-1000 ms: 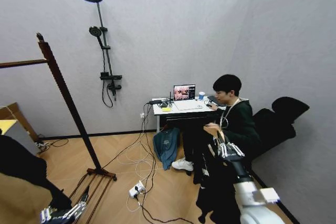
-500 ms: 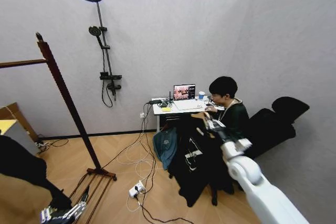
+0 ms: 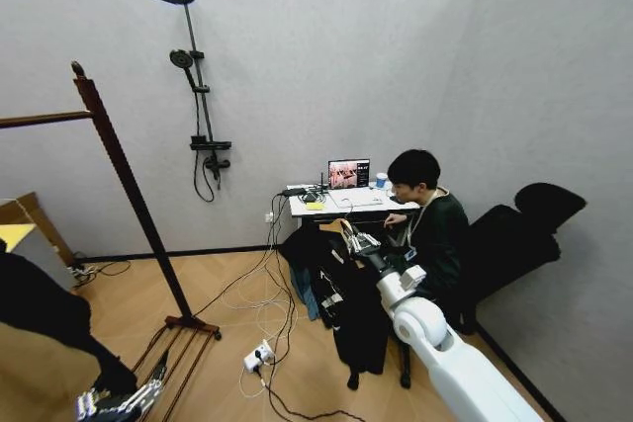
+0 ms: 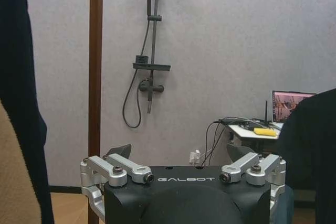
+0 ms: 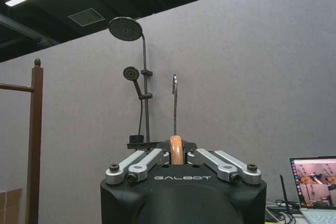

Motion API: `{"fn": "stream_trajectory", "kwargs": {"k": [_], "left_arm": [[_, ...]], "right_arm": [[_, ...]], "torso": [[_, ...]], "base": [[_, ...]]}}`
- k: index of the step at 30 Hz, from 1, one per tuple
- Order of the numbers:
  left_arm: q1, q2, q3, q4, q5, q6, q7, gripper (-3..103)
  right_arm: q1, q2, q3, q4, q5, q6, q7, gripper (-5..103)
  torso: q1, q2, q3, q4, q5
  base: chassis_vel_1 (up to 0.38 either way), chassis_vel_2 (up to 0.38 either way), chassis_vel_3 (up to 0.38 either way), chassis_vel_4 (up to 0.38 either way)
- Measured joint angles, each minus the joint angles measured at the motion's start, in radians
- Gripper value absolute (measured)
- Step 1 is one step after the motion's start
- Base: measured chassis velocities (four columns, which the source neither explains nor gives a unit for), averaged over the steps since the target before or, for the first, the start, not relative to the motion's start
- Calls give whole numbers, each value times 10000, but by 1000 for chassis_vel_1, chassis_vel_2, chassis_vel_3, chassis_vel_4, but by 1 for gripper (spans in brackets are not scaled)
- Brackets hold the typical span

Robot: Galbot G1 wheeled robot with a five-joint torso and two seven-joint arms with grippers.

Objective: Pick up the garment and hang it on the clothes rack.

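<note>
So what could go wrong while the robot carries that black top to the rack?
The right gripper pinches just the hanger's thin neck, so the garment might swing or slip off. Its hem hangs near the cables on the floor and could snag. The clothes rack stands well off to the left, so the hook could miss the bar.

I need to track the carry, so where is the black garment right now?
In the head view the garment hangs from the right end effector, right of centre before the desk, well right of the clothes rack.
</note>
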Motion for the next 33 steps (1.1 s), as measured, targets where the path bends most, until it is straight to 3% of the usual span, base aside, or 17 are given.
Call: {"fn": "stream_trajectory", "kwargs": {"k": [33], "left_arm": [[-1,0,0,0,0,0,-1,100]], "right_arm": [[-713,-306,771,802,-249,125,-244,9]], "torso": [[0,1,-1,-1,-1]], "base": [[101,100,103,98]]}}
